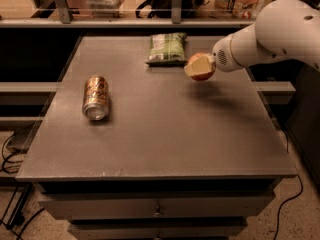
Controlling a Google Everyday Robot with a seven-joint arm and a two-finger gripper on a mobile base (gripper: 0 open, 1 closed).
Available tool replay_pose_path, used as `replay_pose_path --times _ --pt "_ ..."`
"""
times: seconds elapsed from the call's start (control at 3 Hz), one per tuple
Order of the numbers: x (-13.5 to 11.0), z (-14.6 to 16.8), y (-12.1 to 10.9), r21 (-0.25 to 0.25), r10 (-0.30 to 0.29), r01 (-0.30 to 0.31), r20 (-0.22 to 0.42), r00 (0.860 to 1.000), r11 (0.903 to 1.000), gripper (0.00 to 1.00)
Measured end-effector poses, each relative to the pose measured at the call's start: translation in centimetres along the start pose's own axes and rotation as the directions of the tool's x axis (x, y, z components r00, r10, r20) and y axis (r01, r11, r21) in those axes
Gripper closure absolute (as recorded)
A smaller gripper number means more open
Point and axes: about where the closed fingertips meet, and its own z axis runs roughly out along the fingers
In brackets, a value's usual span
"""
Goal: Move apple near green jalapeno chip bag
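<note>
Holds apple (204,76) clamped in gripper (196,67) just right of green jalapeno chip bag (167,48), above table (175,139), apart from bag; drink can (96,97) on its side well left of bag, out of the way

The claw (197,66), clamped on the apple (204,76) above the far right of the bench (175,134), has the green jalapeno chip bag (167,48) just to its left, the lying can (96,97) well apart at left, and open surface all across the near side.

Red apple (202,76) in cream end effector (198,67) near green chip bag (167,48); gold-brown can (96,97).
</note>
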Motion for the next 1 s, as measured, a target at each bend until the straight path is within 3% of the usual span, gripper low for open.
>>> replay_pose_path --times 0.67,1.0 --pt "-1.0 4.9 -2.8 0.067 0.054 -0.051 -0.034 0.998 0.9965 0.6" --pt "-1.2 6.5 -2.9 0.07 0.066 -0.063 -0.047 0.997 0.9955 0.37"
